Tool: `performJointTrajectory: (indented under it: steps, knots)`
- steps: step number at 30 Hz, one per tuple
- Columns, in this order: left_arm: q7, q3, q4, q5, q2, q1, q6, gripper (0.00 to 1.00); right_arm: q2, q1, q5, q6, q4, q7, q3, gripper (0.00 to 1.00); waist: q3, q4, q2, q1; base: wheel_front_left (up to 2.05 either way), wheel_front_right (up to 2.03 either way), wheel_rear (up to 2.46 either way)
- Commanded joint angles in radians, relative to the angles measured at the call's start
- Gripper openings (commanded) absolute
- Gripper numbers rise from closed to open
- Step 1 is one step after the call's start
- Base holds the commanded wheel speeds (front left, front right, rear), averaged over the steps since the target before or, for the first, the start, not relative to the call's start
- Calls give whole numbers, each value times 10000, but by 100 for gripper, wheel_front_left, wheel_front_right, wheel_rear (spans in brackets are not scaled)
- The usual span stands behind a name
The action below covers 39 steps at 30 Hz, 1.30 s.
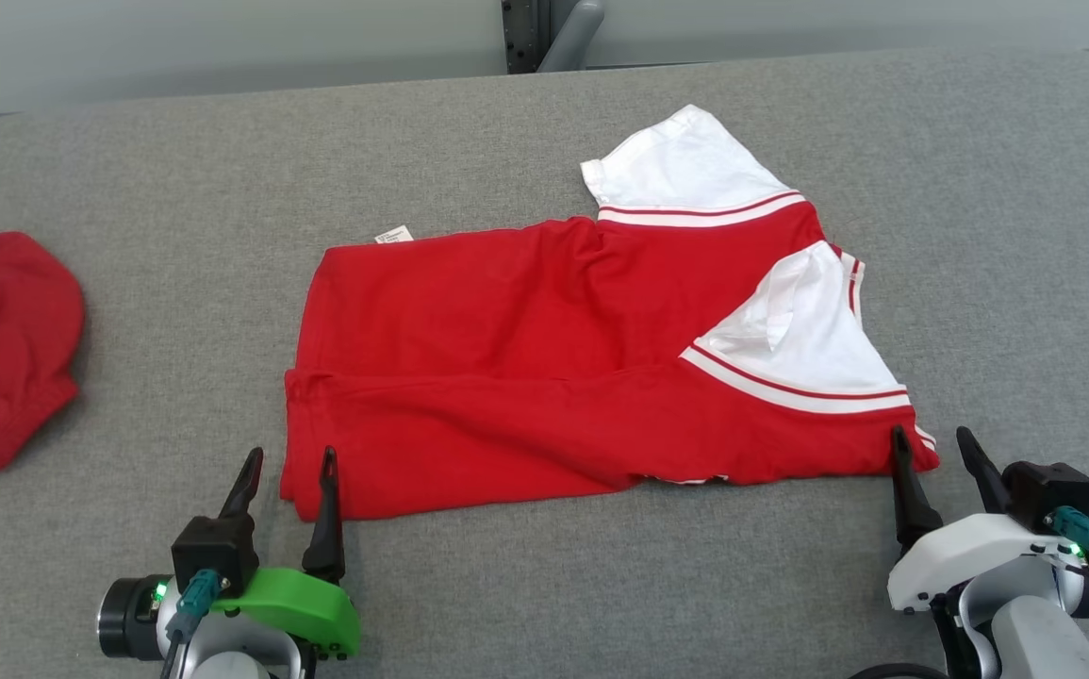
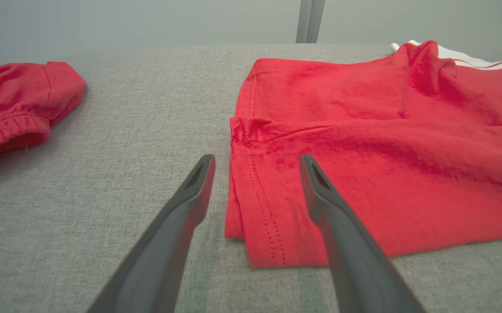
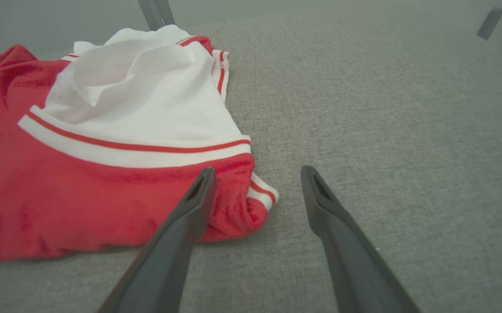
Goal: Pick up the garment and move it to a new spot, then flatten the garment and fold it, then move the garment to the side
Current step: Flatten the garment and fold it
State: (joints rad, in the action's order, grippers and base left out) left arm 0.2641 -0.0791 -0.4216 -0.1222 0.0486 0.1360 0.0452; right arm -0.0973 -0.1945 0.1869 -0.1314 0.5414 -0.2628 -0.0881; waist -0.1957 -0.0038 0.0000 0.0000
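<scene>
A grey woven tabletop (image 1: 129, 189) runs back to a pale wall (image 1: 223, 47), with 1 dark upright post (image 1: 520, 33) behind it.

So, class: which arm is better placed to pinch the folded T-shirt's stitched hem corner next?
Left. The left gripper stands open astride that hem corner of the red T-shirt; the right gripper is open at the opposite, white-sleeved end.

Open table (image 1: 1025, 236) right of the garment (image 1: 525, 377); a red cloth (image 1: 7, 339) blocks far left
</scene>
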Motion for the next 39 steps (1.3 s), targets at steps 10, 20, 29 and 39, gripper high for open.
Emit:
performJointTrajectory:
  steps: [10, 20, 29, 39]
  knots:
    - [1, -66, -19, 50, 37, 54, 73, 100, 122, -331, 158, 15, 996, -25, -73, 0, 72, 161, 0, 0, 0, 0, 0]
    - [1, -46, -291, -373, 37, -46, 94, 100, 32, -202, 206, 15, 529, -25, -4, 0, 101, 102, 0, 0, 0, 0, 0]
    - [1, -107, -650, -612, 37, 180, 190, 100, 6, -276, 269, 15, 300, -25, 168, 0, -51, -4, 0, 0, 0, 0, 0]
    - [1, 160, -1324, -669, 38, 526, 242, 100, -55, -355, 307, 15, 173, -25, 214, 0, -238, -90, 0, 0, 0, 0, 0]
